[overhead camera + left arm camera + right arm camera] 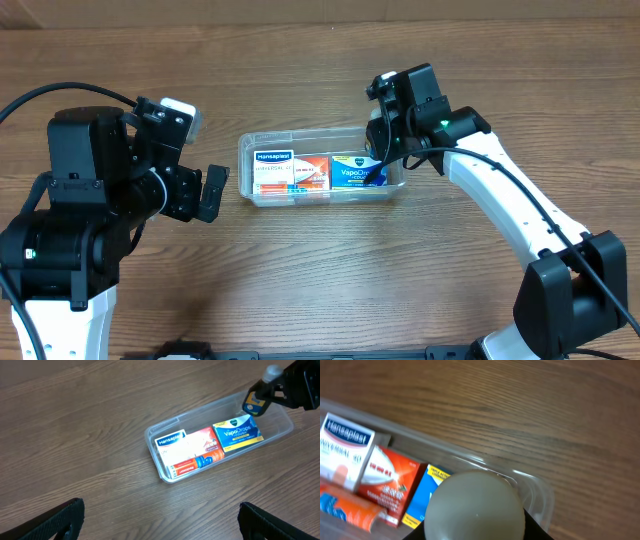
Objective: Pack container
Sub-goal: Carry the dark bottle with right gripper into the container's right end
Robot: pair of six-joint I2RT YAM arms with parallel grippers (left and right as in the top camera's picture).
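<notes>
The right gripper [383, 137] is clamped on a small bottle [257, 399] with a white cap and a blue-and-yellow label, and holds it tilted over the right end of the container [300, 138]. In the right wrist view the bottle's pale round end fills the lower frame and hides the fingers, so exactly where the pads sit on it cannot be confirmed. The container lies lengthwise at the centre of the wooden table [320, 290]. It holds a Hansaplast box [272, 170] at the left, a red box [312, 170] beside it, an orange tube [195, 464] along the near wall, and a VapoDrops box [357, 172] at the right. The only free space appears to be the far right end, beneath the bottle. The left gripper [161, 506] is spread wide with nothing in it, near the container's left end but clear of it. Treat the container as light, thin-walled and smooth. It is likely to slide on the wood if nudged and to flex if squeezed across its width. Where steadying is required, grip the rim at the short left end, one finger inside and one outside.
</notes>
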